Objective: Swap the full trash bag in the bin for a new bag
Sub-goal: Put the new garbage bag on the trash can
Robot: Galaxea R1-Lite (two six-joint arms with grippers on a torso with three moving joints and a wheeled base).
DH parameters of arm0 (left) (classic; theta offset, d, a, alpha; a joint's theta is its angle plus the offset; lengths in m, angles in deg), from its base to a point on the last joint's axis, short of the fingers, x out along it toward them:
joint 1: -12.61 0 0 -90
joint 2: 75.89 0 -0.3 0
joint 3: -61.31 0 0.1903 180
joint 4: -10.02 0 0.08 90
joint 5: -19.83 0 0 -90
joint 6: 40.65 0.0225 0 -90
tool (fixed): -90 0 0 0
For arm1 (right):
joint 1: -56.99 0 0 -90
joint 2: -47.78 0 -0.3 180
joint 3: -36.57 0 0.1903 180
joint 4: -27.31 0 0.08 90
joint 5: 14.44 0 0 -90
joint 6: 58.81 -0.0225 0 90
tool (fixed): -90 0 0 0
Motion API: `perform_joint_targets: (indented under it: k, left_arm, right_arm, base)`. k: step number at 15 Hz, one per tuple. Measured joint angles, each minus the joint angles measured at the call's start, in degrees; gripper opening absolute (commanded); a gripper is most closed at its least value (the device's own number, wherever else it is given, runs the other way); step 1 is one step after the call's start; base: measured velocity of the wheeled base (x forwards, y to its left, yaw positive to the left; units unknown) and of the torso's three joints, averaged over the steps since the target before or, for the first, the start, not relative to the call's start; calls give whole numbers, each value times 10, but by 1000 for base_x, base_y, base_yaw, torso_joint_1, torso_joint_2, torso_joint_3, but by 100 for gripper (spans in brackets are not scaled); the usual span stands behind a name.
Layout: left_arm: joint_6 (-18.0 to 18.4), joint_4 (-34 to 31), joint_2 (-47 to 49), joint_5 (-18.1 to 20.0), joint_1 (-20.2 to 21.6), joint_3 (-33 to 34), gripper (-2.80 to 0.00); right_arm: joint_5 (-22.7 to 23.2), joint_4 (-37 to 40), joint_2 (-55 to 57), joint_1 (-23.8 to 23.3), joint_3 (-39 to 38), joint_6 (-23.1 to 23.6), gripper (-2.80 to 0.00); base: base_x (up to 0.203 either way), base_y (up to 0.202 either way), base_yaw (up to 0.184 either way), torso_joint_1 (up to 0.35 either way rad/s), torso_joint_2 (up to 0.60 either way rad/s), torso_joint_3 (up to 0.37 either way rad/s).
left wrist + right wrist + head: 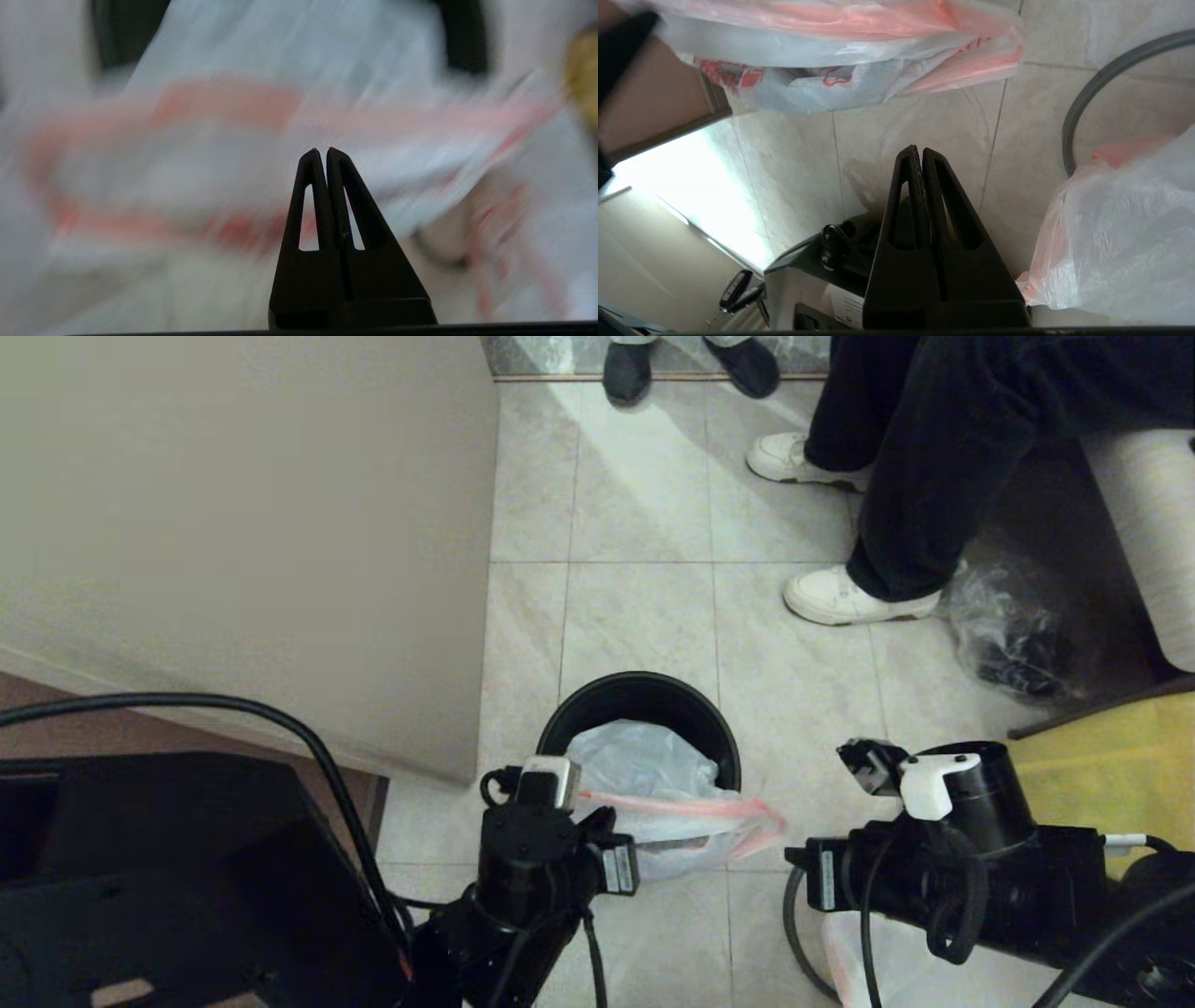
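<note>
The new bag lies half in the bin: its pale body sags inside the black wall, while the orange-red hem drapes out over the near rim and hangs toward the robot. The left gripper hovers just in front of that hem with its two fingers pressed together and nothing visibly pinched between them; the film beyond its tips is blurred. The right gripper is also closed on nothing, held well above the floor tiles, short of the hem's loose corner. The grey rim ring lies on the tiles, off the bin, touching or just behind the full trash bag, which sits on the floor by the right arm.

The new bag looks very light, limp and slippery: it will likely fold, cling to itself and slide off smooth fingers. Its doubled drawstring hem seems the best place to pinch, being thicker and stronger than the thin film below, which could stretch or tear. Two grips set well apart on the hem would probably be needed to spread the mouth over the rim. The full sack looks bulkier and heavier, best lifted by its gathered neck
</note>
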Motion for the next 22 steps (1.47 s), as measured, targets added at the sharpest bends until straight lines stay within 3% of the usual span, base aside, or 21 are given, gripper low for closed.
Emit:
perform_joint_targets:
  k: [3,4,5,7,9,14,20,21,22]
  left_arm:
    - [-20,-173,-31,-4,-26,-106,-280]
    - [-47,-247,-42,-14,-36,-124,-53]
    - [-90,-323,-54,-22,-45,-137,0]
    - [-193,-468,-74,-28,-54,-149,0]
    - [-263,-557,-86,-22,-40,-152,0]
    - [-307,-557,-71,33,23,-180,0]
    - [-311,-551,-26,40,49,-194,0]
    - [-311,-549,-19,39,51,-197,-280]
    - [-311,-547,-11,38,53,-202,-280]
  right_arm:
    - [1,-3,4,-12,0,-5,-280]
    - [3,-4,4,-15,0,-5,-280]
    - [4,-8,5,-20,1,-5,-280]
    - [5,-16,8,-27,2,-5,-280]
    - [5,-17,14,-32,2,-5,-280]
    - [5,-18,20,-35,18,-3,-280]
    - [5,-17,13,-37,32,-3,-280]
    - [6,-17,9,-38,33,-2,-280]
    - [6,-17,5,-38,35,-2,-280]
  base:
    - [0,0,0,0,0,0]
    - [0,0,0,0,0,0]
    - [0,0,0,0,0,0]
    - [0,0,0,0,0,0]
    - [0,0,0,0,0,0]
    - [0,0,0,0,0,0]
    - [0,0,0,0,0,0]
    - [0,0,0,0,0,0]
    - [0,0,0,0,0,0]
